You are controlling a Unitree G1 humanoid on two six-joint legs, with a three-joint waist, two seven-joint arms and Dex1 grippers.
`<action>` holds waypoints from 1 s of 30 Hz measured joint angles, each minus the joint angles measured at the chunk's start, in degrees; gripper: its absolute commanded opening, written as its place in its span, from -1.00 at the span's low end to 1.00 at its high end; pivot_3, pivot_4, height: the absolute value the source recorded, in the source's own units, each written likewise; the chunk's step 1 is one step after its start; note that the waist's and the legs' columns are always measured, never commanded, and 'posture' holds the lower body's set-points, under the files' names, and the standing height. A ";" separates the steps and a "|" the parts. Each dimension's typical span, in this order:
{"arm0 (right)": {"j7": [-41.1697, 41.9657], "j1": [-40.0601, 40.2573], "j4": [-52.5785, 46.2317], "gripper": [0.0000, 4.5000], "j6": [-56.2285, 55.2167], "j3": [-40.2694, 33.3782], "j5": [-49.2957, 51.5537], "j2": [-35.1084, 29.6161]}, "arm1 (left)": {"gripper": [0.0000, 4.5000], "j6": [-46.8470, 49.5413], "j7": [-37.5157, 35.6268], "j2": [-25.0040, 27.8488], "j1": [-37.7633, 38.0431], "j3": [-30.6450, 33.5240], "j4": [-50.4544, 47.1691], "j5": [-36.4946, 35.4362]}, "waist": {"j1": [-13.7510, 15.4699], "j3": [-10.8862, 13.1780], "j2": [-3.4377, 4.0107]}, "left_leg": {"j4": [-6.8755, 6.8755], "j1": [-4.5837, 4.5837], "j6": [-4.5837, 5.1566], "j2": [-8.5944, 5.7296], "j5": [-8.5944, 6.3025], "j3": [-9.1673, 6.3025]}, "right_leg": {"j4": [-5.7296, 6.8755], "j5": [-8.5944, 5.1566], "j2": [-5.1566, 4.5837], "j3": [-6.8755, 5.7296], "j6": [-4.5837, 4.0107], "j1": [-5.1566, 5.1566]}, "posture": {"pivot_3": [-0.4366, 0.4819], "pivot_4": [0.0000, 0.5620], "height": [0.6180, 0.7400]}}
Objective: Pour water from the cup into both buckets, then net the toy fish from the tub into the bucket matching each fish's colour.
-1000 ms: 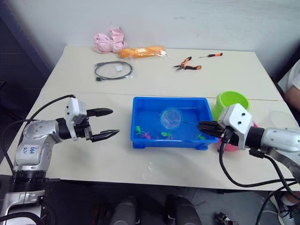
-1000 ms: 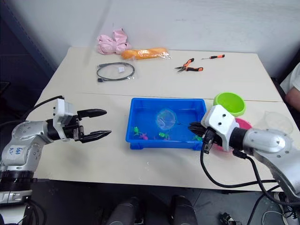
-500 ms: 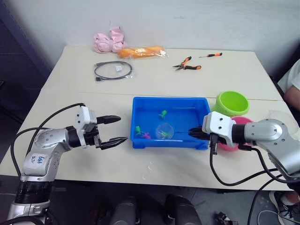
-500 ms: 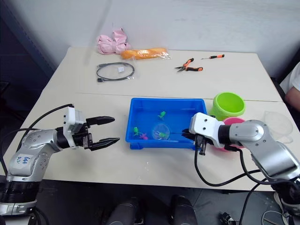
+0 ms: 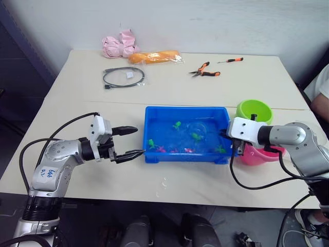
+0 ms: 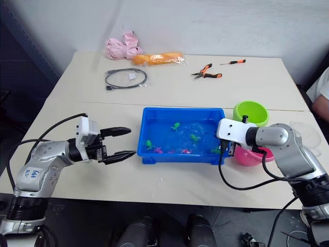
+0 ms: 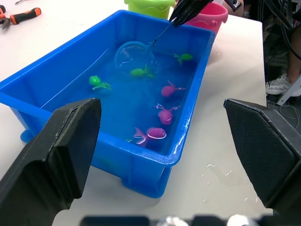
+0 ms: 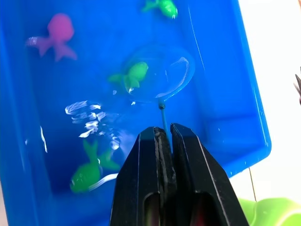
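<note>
Right gripper: fingers pressed together on the thin handle of the net, at the right end of the tub.
Net: its round hoop is low in the tub, in the right half, and one green fish lies at the hoop's edge; whether it is inside the mesh, I cannot tell.
Tub: blue, in the middle of the table, with water in it.
Other fish: green ones and pink ones are spread on the tub floor, mostly along the near side.
Left gripper: fingers apart and holding nothing, just beside the left wall of the tub, above the table.
Green bucket: upright, behind the right arm, near the tub's far right corner.
Pink bucket: upright, just in front of the green one, partly hidden by the right arm.
Cup: on the table to the right of the buckets.
</note>
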 measured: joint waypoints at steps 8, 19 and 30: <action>5.97 0.12 -0.10 -1.00 -4.35 0.01 0.02 -0.02 | 0.99 0.01 -0.36 0.00 0.00 -0.03 0.00 0.00 | -0.07 0.00 0.00 | 0.00 0.01 -0.01 0.01 0.01 -0.01 | 0.01 0.00 0.01 0.00 0.00 0.00 | -0.05 -0.47 1.00; 7.84 0.13 -5.75 -1.00 15.33 -0.35 5.93 5.38 | 0.99 0.01 -0.38 -0.01 -0.15 -0.03 0.01 0.00 | -0.05 0.00 0.00 | 0.01 0.01 -0.01 0.02 0.01 -0.04 | 0.03 0.00 -0.01 0.00 0.00 0.01 | -0.05 -0.47 1.00; 7.06 -1.17 -12.65 -1.00 40.12 -6.69 17.89 6.04 | 0.99 -0.20 -0.58 0.00 -0.62 -0.04 0.18 0.03 | 0.04 0.00 0.00 | 0.00 0.00 -0.01 0.02 -0.01 -0.07 | 0.02 0.00 -0.06 0.00 0.00 0.00 | -0.05 -0.47 1.00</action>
